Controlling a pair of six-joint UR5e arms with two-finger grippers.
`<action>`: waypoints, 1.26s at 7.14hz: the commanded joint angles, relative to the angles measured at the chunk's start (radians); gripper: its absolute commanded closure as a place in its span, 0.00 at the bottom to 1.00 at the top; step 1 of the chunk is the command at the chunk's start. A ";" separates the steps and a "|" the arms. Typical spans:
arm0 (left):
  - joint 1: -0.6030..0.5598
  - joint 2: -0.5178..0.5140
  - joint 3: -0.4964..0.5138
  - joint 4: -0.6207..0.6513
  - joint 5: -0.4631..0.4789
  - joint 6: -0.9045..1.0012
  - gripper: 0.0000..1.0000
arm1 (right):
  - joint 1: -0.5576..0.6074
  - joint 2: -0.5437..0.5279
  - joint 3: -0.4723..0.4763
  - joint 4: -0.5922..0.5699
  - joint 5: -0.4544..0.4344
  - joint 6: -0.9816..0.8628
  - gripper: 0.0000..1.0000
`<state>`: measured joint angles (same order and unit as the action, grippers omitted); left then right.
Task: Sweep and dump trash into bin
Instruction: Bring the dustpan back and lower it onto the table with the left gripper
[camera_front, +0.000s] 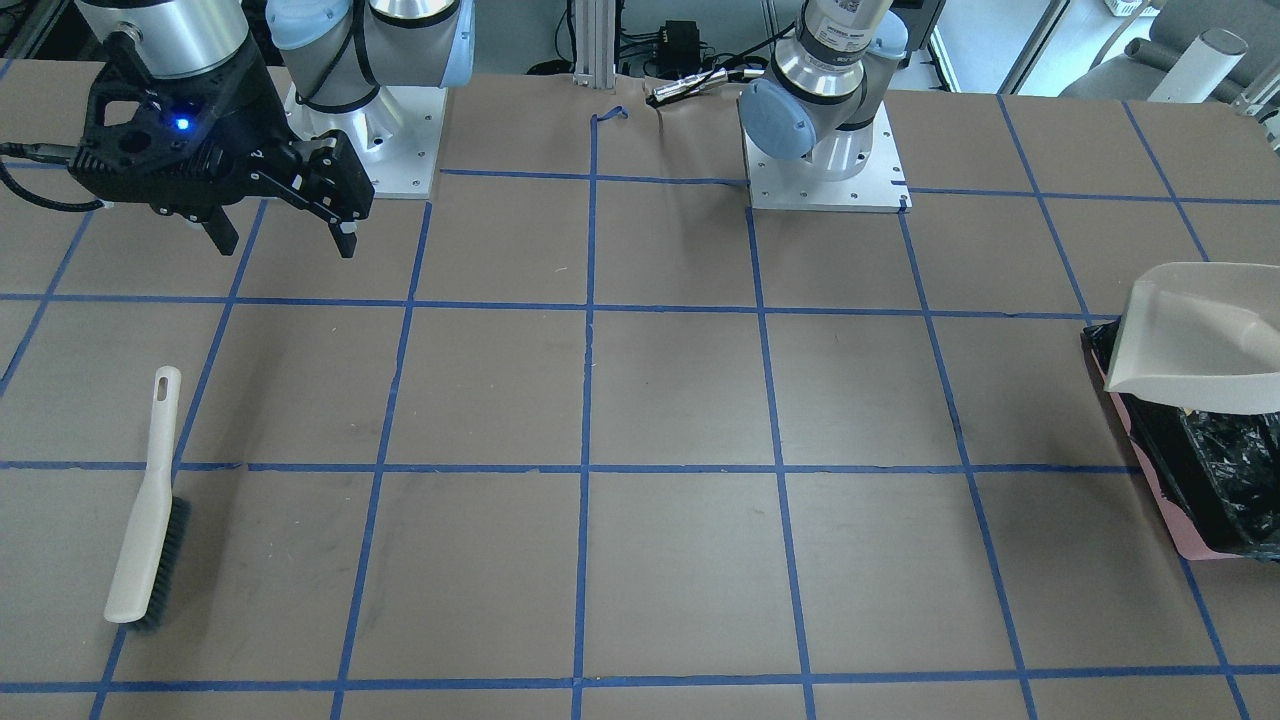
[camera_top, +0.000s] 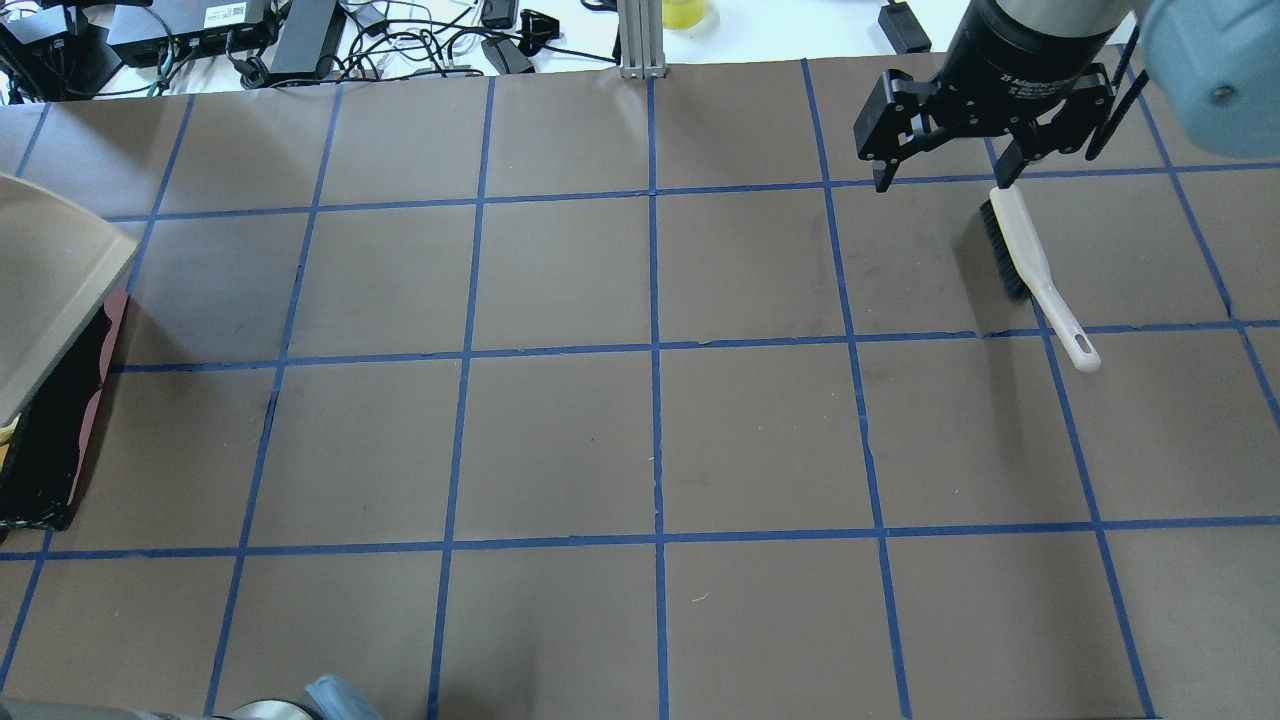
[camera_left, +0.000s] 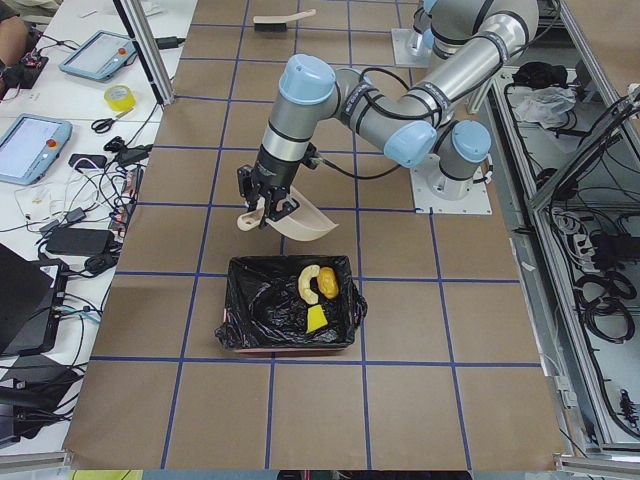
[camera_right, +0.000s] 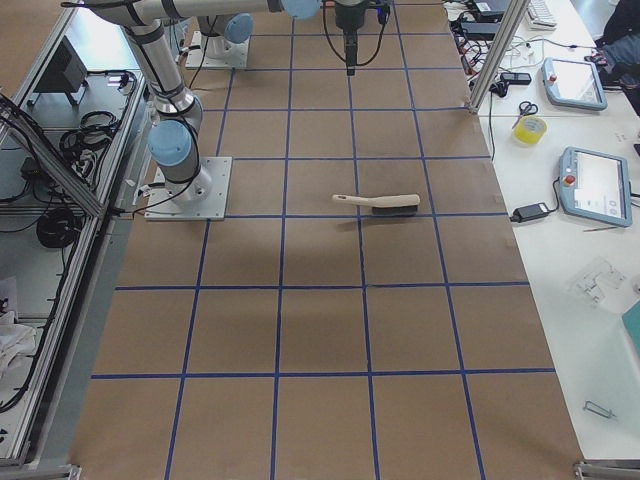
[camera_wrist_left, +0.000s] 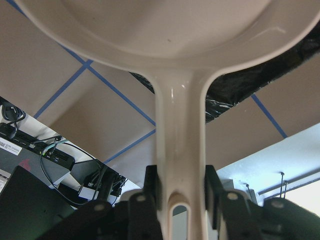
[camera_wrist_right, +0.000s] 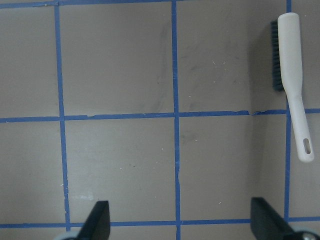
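Observation:
The three trash pieces lie inside the bin: the brown lump, the curved shrimp-like piece and the yellow wedge. My left gripper is shut on the handle of the beige dustpan. It holds the dustpan tilted in the air over the bin's edge facing the middle of the table. The dustpan and the bin sit at the table's end. My right gripper is open and empty, raised above the table. The brush lies flat on the table below it.
The brush with a cream handle and dark bristles lies near the table's far edge; it also shows in the right wrist view. Both arm bases stand at the robot's side. Cables and devices lie beyond the far edge.

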<state>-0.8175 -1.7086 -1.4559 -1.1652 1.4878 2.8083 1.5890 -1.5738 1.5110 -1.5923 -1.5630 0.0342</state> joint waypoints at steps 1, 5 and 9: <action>-0.130 0.040 0.002 -0.143 -0.001 -0.284 1.00 | -0.001 0.000 0.000 0.000 0.000 -0.002 0.00; -0.352 -0.023 -0.037 -0.273 0.014 -0.697 1.00 | 0.000 0.001 0.000 0.000 0.003 -0.002 0.00; -0.477 -0.188 -0.026 -0.228 0.104 -0.980 1.00 | 0.000 0.001 0.000 0.000 0.008 0.000 0.00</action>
<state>-1.2655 -1.8461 -1.4842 -1.4162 1.5680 1.8867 1.5892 -1.5722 1.5110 -1.5929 -1.5576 0.0332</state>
